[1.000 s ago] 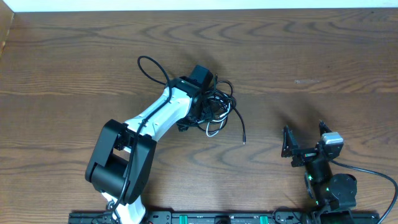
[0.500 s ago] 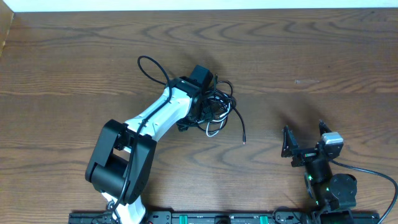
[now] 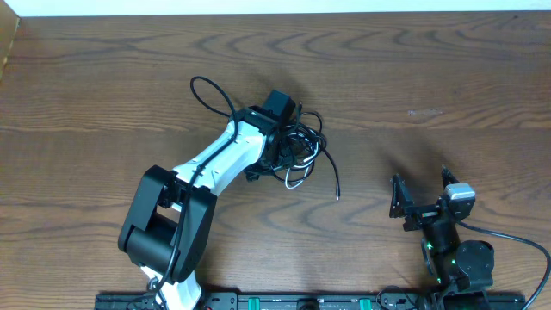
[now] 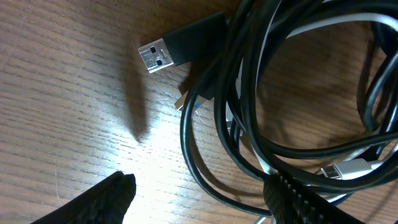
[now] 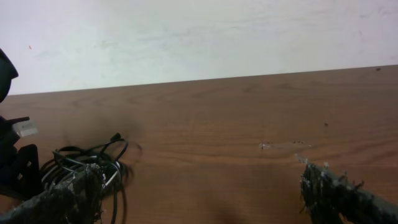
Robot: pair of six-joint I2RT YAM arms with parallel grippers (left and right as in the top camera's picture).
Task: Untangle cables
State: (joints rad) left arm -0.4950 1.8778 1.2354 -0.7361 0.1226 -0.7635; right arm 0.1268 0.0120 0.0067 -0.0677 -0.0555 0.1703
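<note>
Our left end effector [image 4: 199, 186] hangs spread over the cables [image 4: 231, 81], a light, floppy tangle we judge best pinched behind the stiff plug [image 4: 177, 46]; our right end effector [image 3: 421, 191] gapes empty.

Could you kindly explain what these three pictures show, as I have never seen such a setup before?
These are two robot arms at a wooden table. One picture looks down from above; the other two come from cameras on the wrists, each showing its own dark fingers. A tangle of thin cables, black and white, lies on the table, several USB plugs showing. The left gripper hangs open over the tangle; the right gripper stands open, apart from it. Nothing looks gripped.
</note>
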